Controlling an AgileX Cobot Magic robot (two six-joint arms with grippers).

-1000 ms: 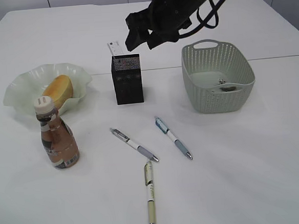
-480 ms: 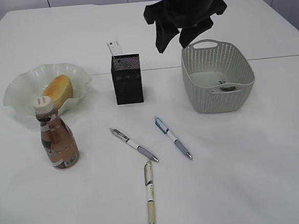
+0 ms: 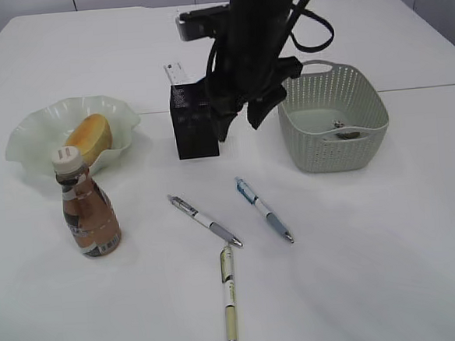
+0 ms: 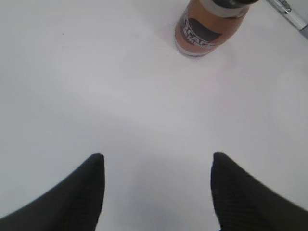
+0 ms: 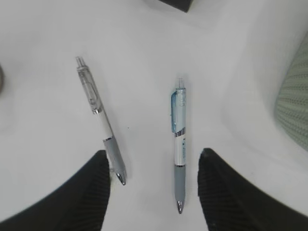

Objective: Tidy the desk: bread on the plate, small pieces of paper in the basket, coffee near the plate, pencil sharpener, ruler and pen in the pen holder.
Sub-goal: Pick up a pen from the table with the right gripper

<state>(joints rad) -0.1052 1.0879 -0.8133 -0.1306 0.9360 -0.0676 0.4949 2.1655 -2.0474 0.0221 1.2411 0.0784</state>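
Pen-collecting step. The right gripper (image 5: 151, 187), fingers apart and empty, hovers above the blue pen (image 5: 179, 159) lying on the table (image 3: 389, 245); next, descend, grasp, carry to the pen holder (image 3: 193, 130).

Black arm (image 3: 253, 36) with looping black cables (image 3: 315, 24).

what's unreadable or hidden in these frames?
- Pen holder, exterior view: the right arm covers its right side and top, so its contents beyond the ruler are hidden.
- Basket, exterior view: the dark bits inside are too small to identify.
- Coffee bottle, left wrist view: its top is cut off by the frame edge and the label is blurred.
- Right gripper: finger bases run off the bottom of the right wrist view.
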